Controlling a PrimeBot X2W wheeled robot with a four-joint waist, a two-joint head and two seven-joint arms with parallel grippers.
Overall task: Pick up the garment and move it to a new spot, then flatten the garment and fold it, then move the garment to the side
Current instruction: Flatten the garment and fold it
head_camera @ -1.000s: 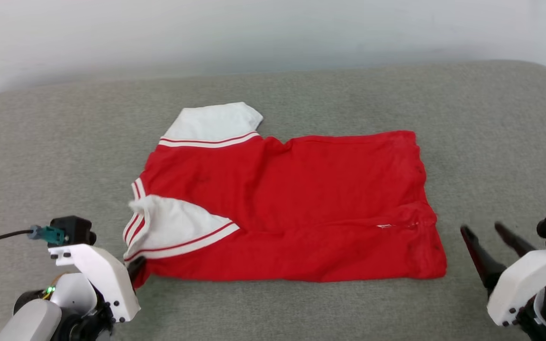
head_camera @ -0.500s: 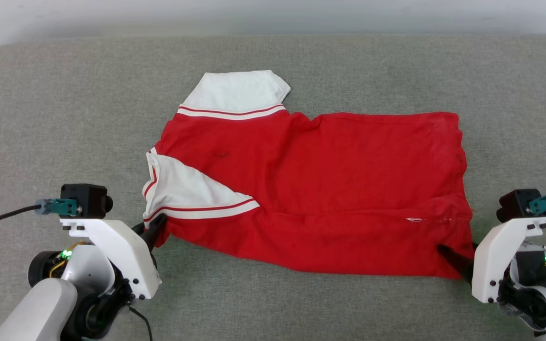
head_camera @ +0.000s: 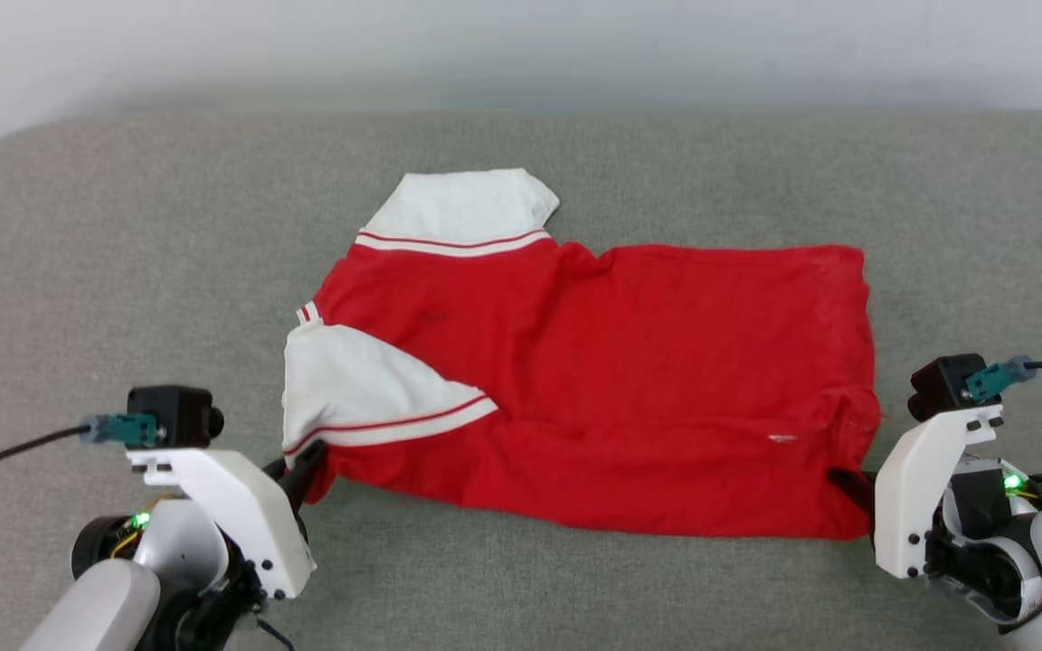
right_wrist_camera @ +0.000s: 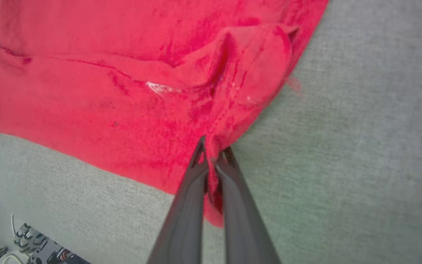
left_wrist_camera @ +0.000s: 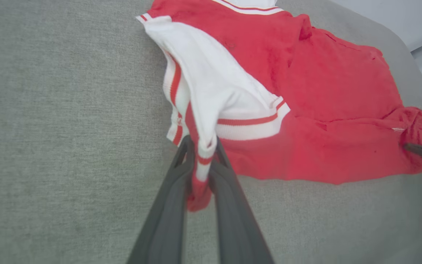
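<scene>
The garment (head_camera: 593, 380) lies flat on the grey cushion (head_camera: 123, 271), long axis running left to right, between the two arms; its near edge faces the robot. Each arm is at its own near corner. The left gripper (left_wrist_camera: 200, 161) is clamped on the striped trim below the folded-in white sleeve (head_camera: 358, 398); the right gripper (right_wrist_camera: 213, 146) is pinched shut on the hem (head_camera: 860, 362) corner, red cloth bunched between its fingers. With both near corners held, the likely next move is letting go of that edge, leaving the garment flat. A second ago the right gripper stood open and clear of the cloth; the left grip is unchanged; the head camera has shifted.
</scene>
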